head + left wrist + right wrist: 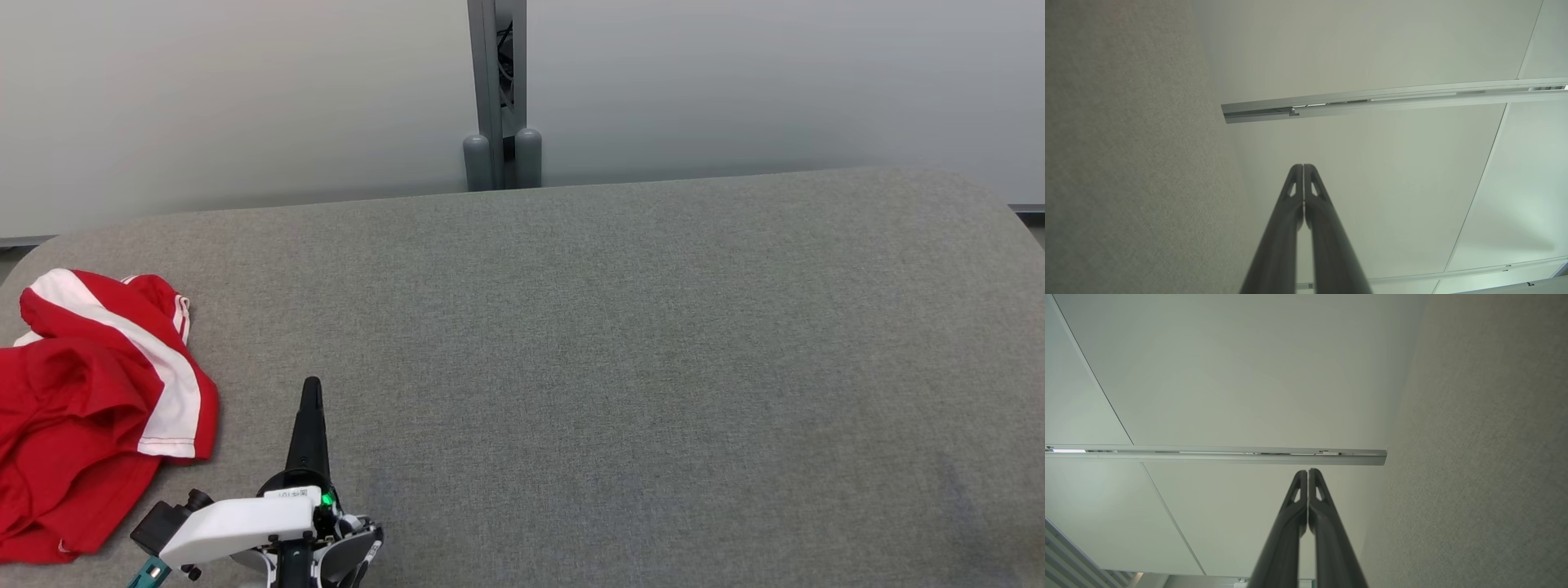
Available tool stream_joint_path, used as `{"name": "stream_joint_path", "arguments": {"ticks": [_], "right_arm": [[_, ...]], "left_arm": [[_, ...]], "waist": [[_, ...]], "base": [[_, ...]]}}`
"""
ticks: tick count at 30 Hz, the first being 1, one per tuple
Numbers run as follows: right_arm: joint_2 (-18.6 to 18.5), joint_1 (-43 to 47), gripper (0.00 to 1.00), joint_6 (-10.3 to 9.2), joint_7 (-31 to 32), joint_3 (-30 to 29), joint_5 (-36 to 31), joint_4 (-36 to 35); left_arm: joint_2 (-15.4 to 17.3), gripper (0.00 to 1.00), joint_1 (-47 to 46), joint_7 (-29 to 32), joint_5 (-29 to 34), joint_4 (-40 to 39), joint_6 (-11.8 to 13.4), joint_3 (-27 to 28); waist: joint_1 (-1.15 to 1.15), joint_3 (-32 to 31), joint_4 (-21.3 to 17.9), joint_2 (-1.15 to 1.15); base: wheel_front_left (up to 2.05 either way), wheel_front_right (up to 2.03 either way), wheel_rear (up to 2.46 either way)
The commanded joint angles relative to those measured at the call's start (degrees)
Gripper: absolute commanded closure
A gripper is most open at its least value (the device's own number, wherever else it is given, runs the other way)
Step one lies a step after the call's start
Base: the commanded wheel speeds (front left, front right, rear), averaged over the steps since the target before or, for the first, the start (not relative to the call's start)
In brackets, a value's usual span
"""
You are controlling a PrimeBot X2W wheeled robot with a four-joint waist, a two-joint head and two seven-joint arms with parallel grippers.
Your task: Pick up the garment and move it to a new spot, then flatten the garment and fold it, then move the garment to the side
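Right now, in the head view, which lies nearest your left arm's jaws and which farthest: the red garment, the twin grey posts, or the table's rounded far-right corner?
1. The red garment, crumpled close by on the left.
2. The twin grey posts, behind the back edge, near the middle.
3. The table's rounded far-right corner, farthest, far to the right.

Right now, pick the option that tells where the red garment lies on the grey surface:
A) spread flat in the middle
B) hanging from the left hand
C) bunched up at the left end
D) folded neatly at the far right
C: the red garment lies crumpled at the left end of the grey surface, and the left hand beside it is shut on nothing.
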Motion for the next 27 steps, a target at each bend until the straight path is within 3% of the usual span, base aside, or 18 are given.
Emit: {"name": "stream_joint_path", "arguments": {"ticks": [1, 9, 10, 27], "right_arm": [[-0.5, -0.1, 1.0, 0.04, 0.1, 0.1, 0.3, 0.3], [-0.5, -0.1, 1.0, 0.04, 0.1, 0.1, 0.3, 0.3], [0.2, 0.1, 0.0, 0.01, -0.1, 0.0, 0.0, 0.0], [1.8, 1.6, 0.0, 0.02, -11.7, 7.8, -6.3, -5.4]], "left_arm": [[0.1, 1.0, -1.1, -0.1, -0.1, -0.1, -0.2, 0.2], [0.1, 1.0, -1.1, -0.1, -0.1, -0.1, -0.2, 0.2], [0.0, 0.0, 0.1, 0.0, 0.0, 0.1, 0.0, 0.0], [0.5, 0.0, -2.5, 0.0, 3.3, -0.3, 0.0, 2.0]], "waist": [[0.0, 0.0, 0.0, 0.0], [0.0, 0.0, 0.0, 0.0], [0.0, 0.0, 0.0, 0.0], [0.0, -0.2, 0.0, 0.0]], "base": [[0.0, 0.0, 0.0], [0.0, 0.0, 0.0], [0.0, 0.0, 0.0], [0.0, 0.0, 0.0]]}}
